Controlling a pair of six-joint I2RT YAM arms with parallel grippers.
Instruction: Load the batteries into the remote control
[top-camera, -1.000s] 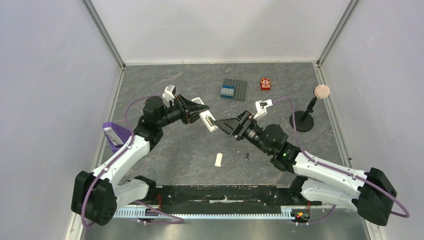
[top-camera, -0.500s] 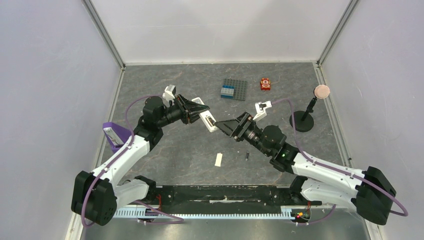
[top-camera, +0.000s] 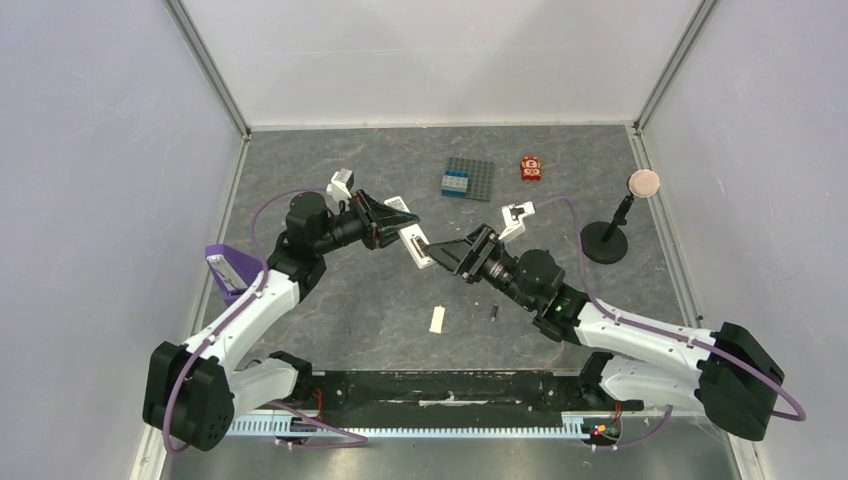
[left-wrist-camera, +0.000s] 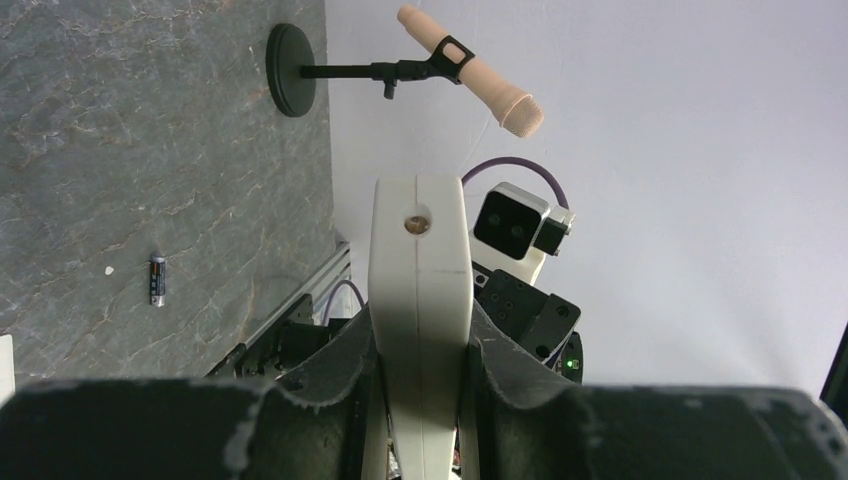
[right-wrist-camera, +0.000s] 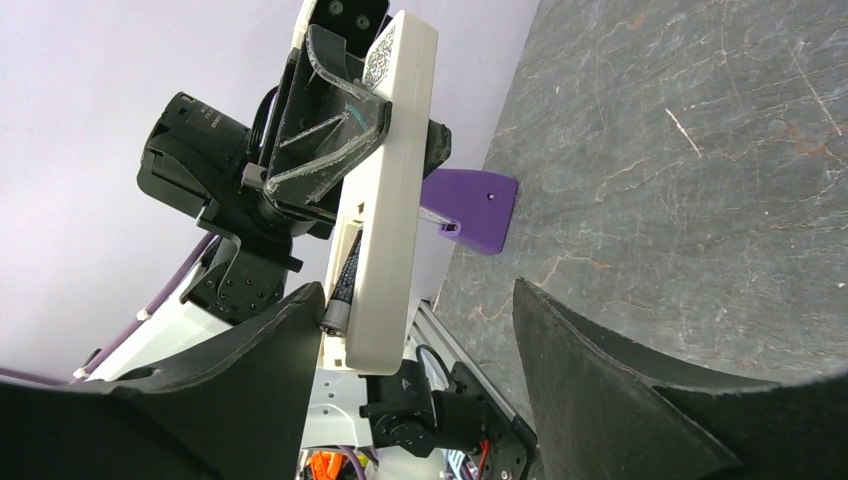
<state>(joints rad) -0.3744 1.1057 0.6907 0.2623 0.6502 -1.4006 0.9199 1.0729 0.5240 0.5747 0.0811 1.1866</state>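
My left gripper (top-camera: 395, 228) is shut on the white remote control (top-camera: 416, 247) and holds it in the air above the table's middle. In the left wrist view the remote (left-wrist-camera: 420, 270) stands edge-on between the fingers. My right gripper (top-camera: 445, 252) is open around the remote's free end (right-wrist-camera: 385, 190). One dark battery (right-wrist-camera: 342, 290) sits in the slot on the remote's back, and one right fingertip (right-wrist-camera: 290, 330) touches its pale end. The second battery (top-camera: 493, 313) lies on the table; it also shows in the left wrist view (left-wrist-camera: 157, 279).
A small flat white cover plate (top-camera: 437, 319) lies near the loose battery. A grey brick plate (top-camera: 468, 178) and a red toy (top-camera: 530, 168) sit at the back. A microphone stand (top-camera: 605, 240) stands at the right. A purple piece (top-camera: 228, 268) lies at the left.
My right arm has moved a little to the left, bringing its open fingers closer around the remote's end. The left arm and the remote have barely moved.
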